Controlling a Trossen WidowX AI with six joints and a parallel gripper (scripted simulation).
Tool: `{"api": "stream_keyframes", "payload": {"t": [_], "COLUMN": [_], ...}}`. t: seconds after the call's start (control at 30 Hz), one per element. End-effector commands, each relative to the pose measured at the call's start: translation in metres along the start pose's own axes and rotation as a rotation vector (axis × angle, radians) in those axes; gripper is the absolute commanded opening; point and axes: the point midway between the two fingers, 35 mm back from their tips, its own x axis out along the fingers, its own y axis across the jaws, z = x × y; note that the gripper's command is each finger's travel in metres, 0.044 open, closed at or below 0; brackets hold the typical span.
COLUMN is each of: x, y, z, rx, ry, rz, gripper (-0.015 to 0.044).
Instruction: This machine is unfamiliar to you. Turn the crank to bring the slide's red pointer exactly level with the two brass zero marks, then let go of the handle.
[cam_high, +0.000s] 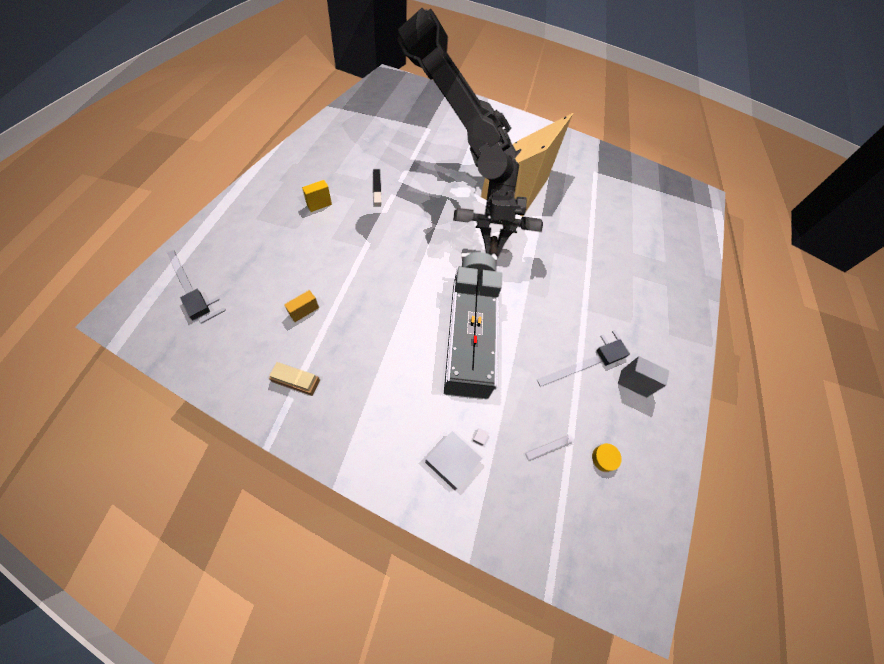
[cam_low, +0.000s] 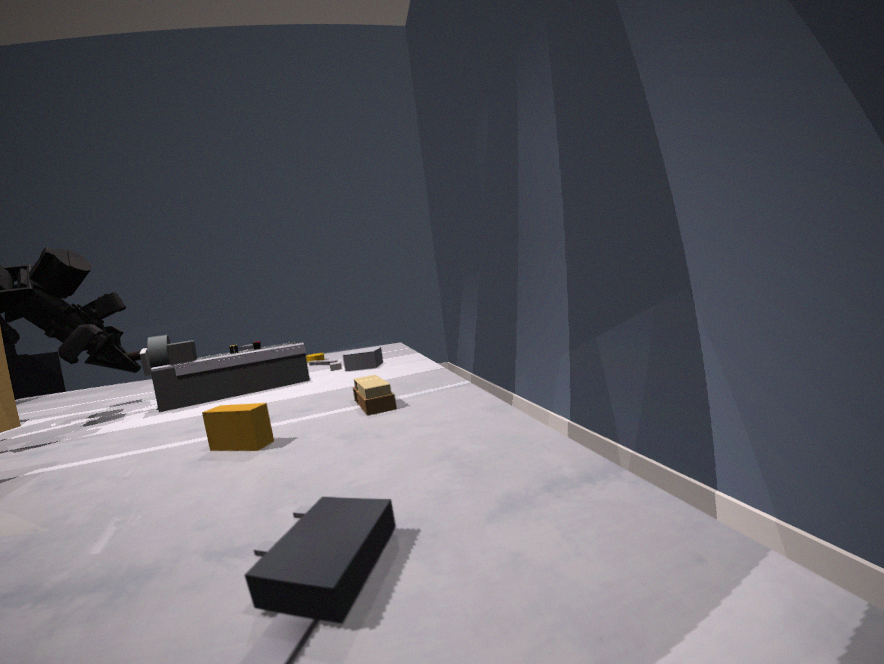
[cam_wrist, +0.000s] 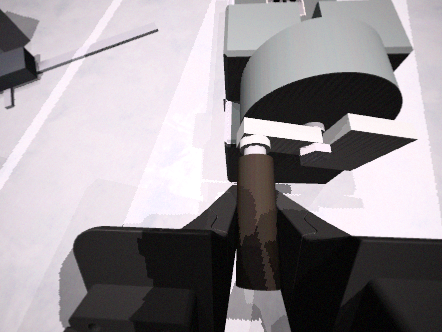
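Note:
The long dark grey machine (cam_high: 463, 360) (cam_low: 235, 382) stands mid-table. In the top view, its red pointer (cam_high: 475, 339) (cam_low: 256, 345) sits in the slot nearer the far-from-arm end than the two brass zero marks (cam_high: 475, 321) (cam_low: 233, 348), with a visible gap, not level with them. At the arm-side end is a grey round housing (cam_wrist: 320, 65) with a white crank arm (cam_wrist: 282, 129). My gripper (cam_high: 494, 244) (cam_wrist: 250, 193) is shut on the brown crank handle (cam_wrist: 256, 220), which stands on the left side of the crank in the wrist view. The marks are only partly visible there.
A tan wedge (cam_high: 543, 157) stands close beside the arm. Yellow blocks (cam_high: 316, 195) (cam_high: 301, 305) and a pronged dark block (cam_high: 195, 303) (cam_low: 321, 553) lie left. Another pronged block (cam_high: 612, 350), a grey block (cam_high: 643, 377) and a yellow disc (cam_high: 607, 457) lie right. A grey plate (cam_high: 453, 459) lies beyond the machine.

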Motion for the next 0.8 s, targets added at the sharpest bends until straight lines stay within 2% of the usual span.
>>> {"api": "stream_keyframes", "payload": {"t": [0.0, 0.77], "x": [-0.007, -0.018], "y": [-0.002, -0.026], "z": [0.006, 0.018], "rx": [-0.005, -0.005], "ry": [-0.010, -0.009], "rz": [-0.004, -0.005], "gripper": [0.0000, 0.0000]}}
